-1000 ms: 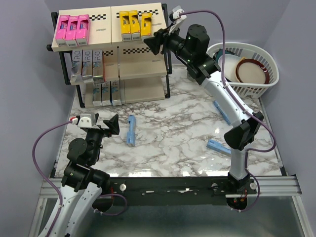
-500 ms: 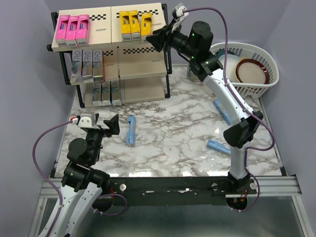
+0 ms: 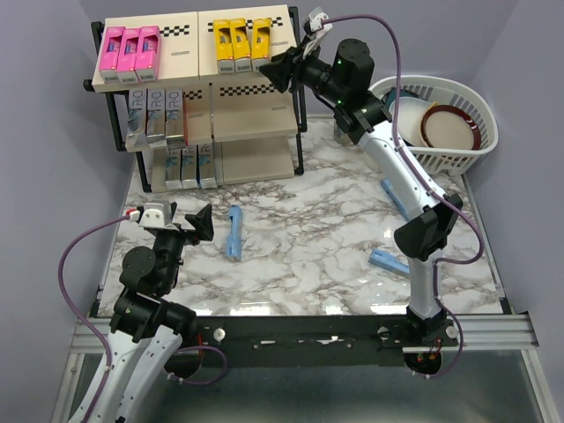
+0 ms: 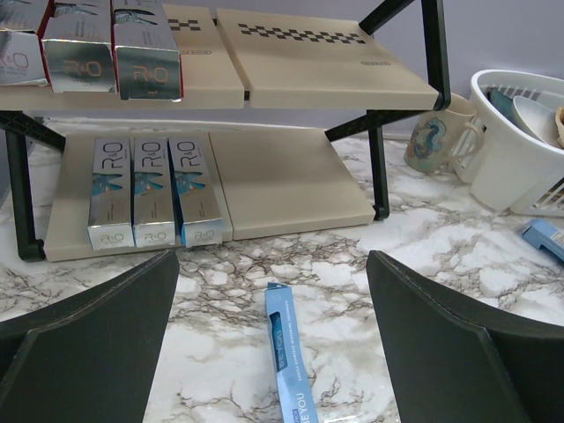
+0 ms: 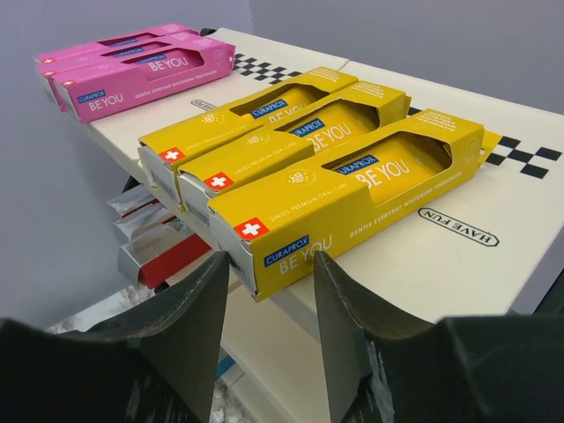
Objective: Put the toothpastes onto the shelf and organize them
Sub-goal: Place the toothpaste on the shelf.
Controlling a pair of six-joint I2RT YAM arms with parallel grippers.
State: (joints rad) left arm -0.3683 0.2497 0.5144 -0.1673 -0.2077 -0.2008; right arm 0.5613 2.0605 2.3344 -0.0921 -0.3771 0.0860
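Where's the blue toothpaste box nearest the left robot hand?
In the top view, the blue toothpaste box lies flat on the marble table, just right of the left gripper and in front of the shelf.

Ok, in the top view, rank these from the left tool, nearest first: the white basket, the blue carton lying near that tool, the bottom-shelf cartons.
1. Blue carton, lying just right of the left tool.
2. Bottom-shelf cartons, ahead of the tool, at the far left.
3. White basket, in the far right corner.
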